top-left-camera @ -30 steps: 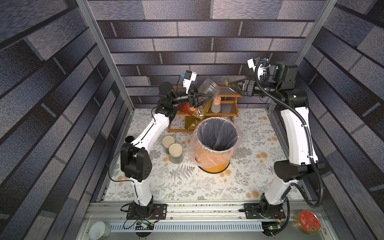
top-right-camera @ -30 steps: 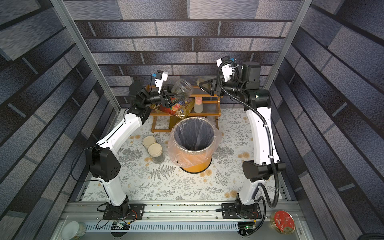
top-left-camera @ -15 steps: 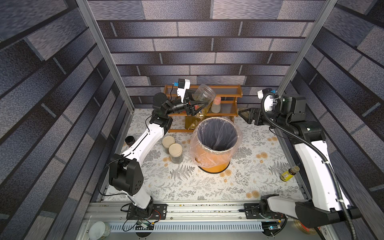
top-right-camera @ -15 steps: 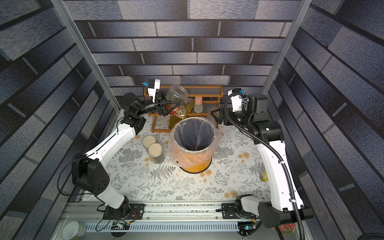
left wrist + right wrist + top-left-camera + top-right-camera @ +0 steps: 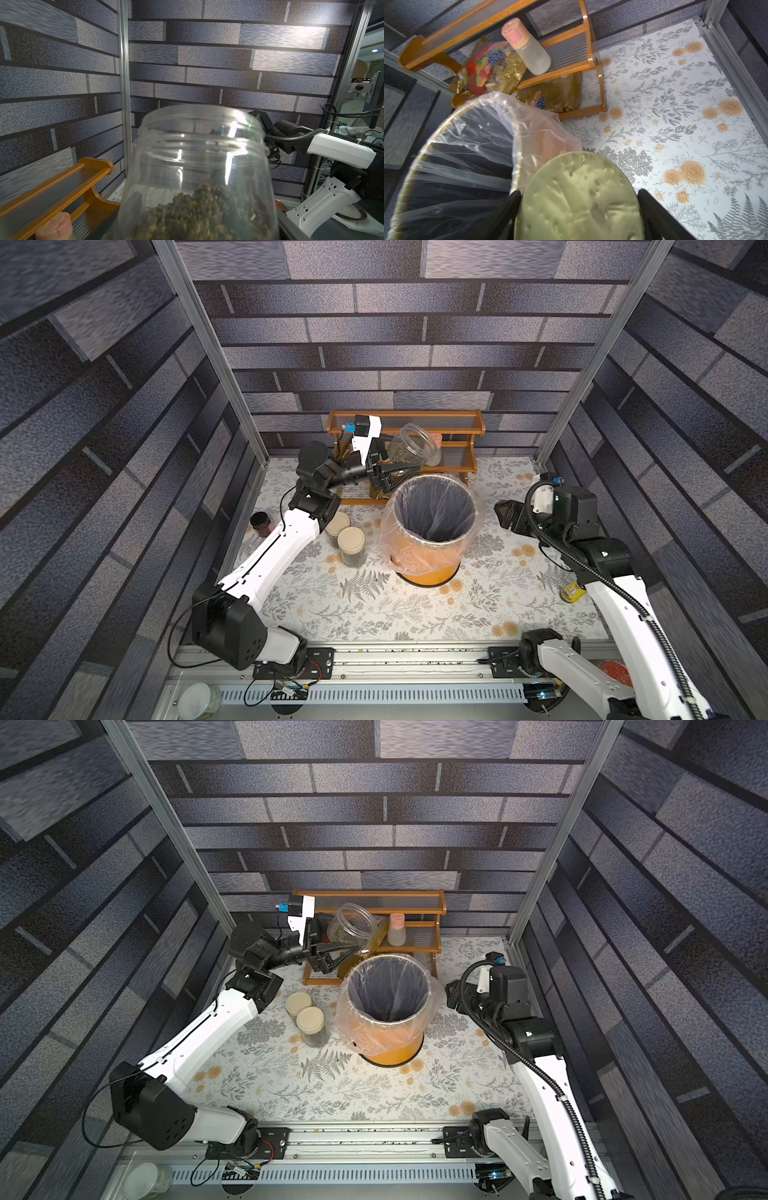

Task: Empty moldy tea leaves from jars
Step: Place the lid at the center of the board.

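Observation:
My left gripper [image 5: 388, 462] [image 5: 330, 948] is shut on the base of a clear open jar [image 5: 409, 445] [image 5: 351, 925], held tilted just behind the far rim of the orange bin [image 5: 428, 568] [image 5: 392, 1048]. Dark green-brown tea leaves [image 5: 199, 212] [image 5: 400, 454] fill the jar's lower part, and its mouth [image 5: 203, 133] is uncovered. Right of the bin, my right gripper [image 5: 579, 192] [image 5: 505, 516] is shut on a flat round cream lid [image 5: 579, 197], one finger on each edge. Two lidded jars [image 5: 351, 541] [image 5: 337, 524] stand left of the bin.
A wooden rack [image 5: 461, 448] at the back wall carries a pink-capped bottle [image 5: 397, 930] [image 5: 529, 49] and gold snack packs [image 5: 494, 66]. A dark jar [image 5: 261, 524] stands by the left wall. A small yellow bottle [image 5: 572, 592] lies near the right wall.
My right gripper came down and forward from beside the rack to the right of the bin, lid still in it. My left gripper lowered the open jar slightly towards the bin.

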Robot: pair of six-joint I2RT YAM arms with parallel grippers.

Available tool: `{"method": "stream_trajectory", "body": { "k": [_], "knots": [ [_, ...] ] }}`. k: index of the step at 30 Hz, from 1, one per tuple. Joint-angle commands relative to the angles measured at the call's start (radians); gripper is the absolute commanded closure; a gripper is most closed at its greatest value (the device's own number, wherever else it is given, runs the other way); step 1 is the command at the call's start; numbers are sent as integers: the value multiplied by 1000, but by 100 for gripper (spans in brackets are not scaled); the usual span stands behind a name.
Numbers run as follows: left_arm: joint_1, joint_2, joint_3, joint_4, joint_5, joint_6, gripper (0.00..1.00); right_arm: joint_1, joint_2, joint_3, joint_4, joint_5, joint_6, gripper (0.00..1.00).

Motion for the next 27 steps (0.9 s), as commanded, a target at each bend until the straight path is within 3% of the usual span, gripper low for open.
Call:
{"method": "stream_trajectory", "body": {
  "k": [1, 14, 27],
  "knots": [
    [-8, -60, -13, -34, -34, 50, 68, -1, -24, -92, 77, 104, 67, 35],
    [-30, -180, -60, -221, -143, 158, 67, -1, 42, -414, 385, 211, 165, 35],
    [-47, -292, -111, -369, -212, 227, 66, 0, 270, -501, 597, 255, 175, 32]
  ]
}}
